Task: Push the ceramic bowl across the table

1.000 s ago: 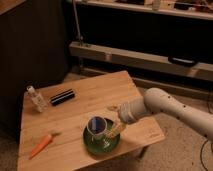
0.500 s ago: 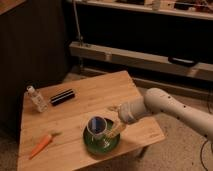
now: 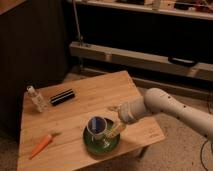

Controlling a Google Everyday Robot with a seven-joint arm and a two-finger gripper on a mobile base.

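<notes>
You have one ceramic bowl (image 3: 92,142), sitting near the front edge of the table (image 3: 100,92), under and just left of the gripper (image 3: 115,131). The gripper hangs over the bowl's right rim, and it is open. One white cup (image 3: 97,126) stands inside the bowl, just left of the gripper. Farther left, near the front edge, lies one carrot (image 3: 41,145). Well beyond the gripper, toward the far left corner, lie one black oblong object (image 3: 62,96) and one small upright clear bottle (image 3: 36,99).
</notes>
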